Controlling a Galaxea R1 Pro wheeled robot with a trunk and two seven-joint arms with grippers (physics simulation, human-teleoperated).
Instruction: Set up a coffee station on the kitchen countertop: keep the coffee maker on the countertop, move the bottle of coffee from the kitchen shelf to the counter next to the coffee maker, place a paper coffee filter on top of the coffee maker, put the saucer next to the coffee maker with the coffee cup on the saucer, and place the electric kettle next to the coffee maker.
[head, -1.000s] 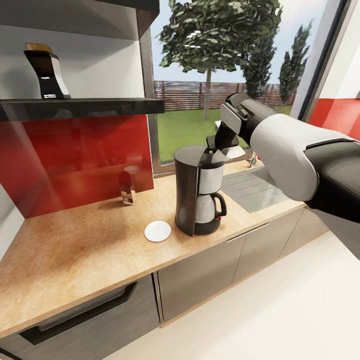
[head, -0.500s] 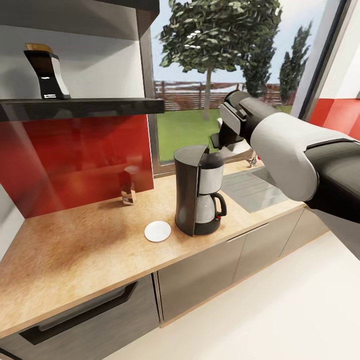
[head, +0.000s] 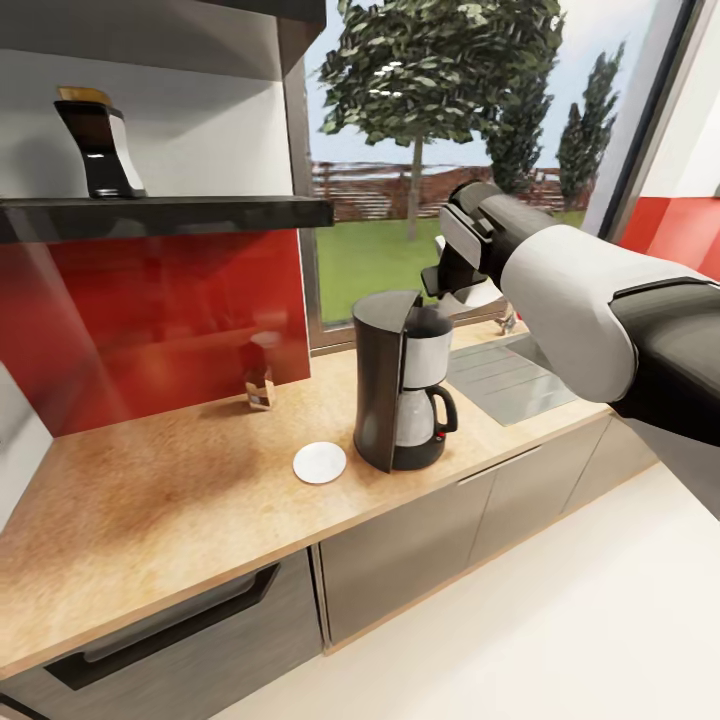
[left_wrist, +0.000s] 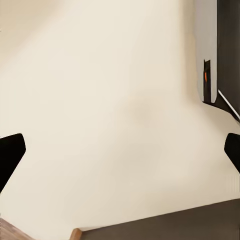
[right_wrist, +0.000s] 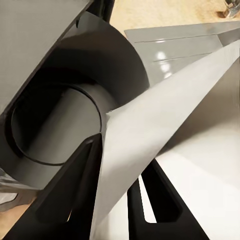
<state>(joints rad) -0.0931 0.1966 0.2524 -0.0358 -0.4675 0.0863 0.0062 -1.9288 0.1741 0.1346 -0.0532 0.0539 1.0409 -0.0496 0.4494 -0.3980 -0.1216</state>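
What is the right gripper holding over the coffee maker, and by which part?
The right gripper holds the paper coffee filter, pinched at its narrow end between the fingers, above the coffee maker.

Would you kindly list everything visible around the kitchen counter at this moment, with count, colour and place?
Black drip coffee maker with glass carafe: one, black and silver, standing on the counter by the window.
White paper coffee filter: one, white, pinched in the right gripper above the coffee maker's open top.
Round white saucer: one, white, flat on the counter beside the coffee maker.
Black bottle with gold cap: one, on the dark wall shelf.
Small dark jar: one, on the counter against the red backsplash.
Speckled wooden countertop: one, tan.
Steel sink drainboard: one, grey, beyond the coffee maker.
Right gripper: one, black, holding the filter.
Left gripper: one, black fingertips apart, over pale floor.
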